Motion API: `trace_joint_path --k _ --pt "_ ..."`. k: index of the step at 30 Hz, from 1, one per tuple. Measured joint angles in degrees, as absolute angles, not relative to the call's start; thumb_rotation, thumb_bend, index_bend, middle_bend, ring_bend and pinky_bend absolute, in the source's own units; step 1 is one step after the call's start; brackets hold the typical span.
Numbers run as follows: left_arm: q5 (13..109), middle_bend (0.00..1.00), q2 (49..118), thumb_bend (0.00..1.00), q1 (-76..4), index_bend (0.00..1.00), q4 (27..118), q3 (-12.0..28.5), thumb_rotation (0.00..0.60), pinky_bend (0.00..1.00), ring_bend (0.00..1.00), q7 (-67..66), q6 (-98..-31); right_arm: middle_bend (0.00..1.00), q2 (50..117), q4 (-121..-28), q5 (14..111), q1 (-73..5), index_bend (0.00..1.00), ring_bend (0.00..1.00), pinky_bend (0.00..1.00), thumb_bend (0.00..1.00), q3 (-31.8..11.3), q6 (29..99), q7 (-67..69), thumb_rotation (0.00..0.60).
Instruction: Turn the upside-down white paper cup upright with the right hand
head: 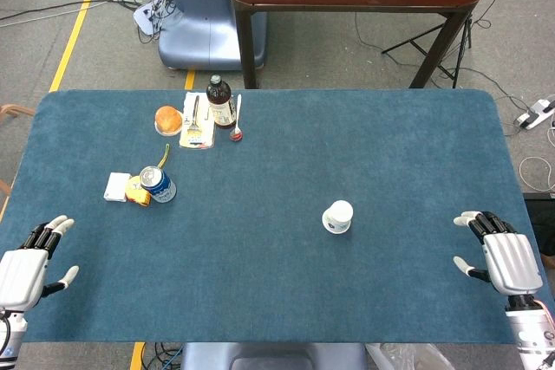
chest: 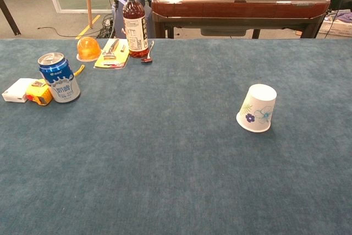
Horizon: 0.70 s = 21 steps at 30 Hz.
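White paper cup (chest: 257,108) stands mouth-down on the tabletop (head: 260,283), right of centre. It looks light, thin, easily crushed; take its side wall gently. Right hand (head: 503,259), at 3 o'clock, is spread and empty.

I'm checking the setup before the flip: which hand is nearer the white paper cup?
Right. The right hand hovers open at the table's right edge, a moderate gap from the white paper cup. The left hand hovers at the far left edge, much farther away.
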<state>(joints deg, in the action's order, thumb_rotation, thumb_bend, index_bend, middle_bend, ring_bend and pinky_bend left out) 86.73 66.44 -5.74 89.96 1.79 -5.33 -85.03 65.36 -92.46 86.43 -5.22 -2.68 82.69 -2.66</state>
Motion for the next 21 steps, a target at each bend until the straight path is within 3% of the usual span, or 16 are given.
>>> trace_joint_path --k 11,17,21 --pt "86.74 0.15 66.50 0.21 -5.57 0.18 89.60 1.65 0.600 0.45 0.14 -4.97 -85.10 0.29 65.44 -92.62 86.30 -5.71 0.33 0.22 0.39 0.13 -2.54 81.65 -2.32 0.600" --pt "86.35 0.15 66.65 0.21 -5.62 0.18 89.41 1.60 0.600 0.45 0.14 -5.27 -84.64 0.27 64.90 -94.24 85.67 -6.48 0.33 0.22 0.39 0.03 -2.94 80.42 -1.88 0.600" --pt "86.83 0.15 66.64 0.21 -5.62 0.18 89.81 1.44 0.600 0.45 0.14 -5.89 -84.83 0.21 63.71 -97.25 83.84 -7.88 0.33 0.18 0.32 0.00 -3.73 77.67 -2.75 0.600"
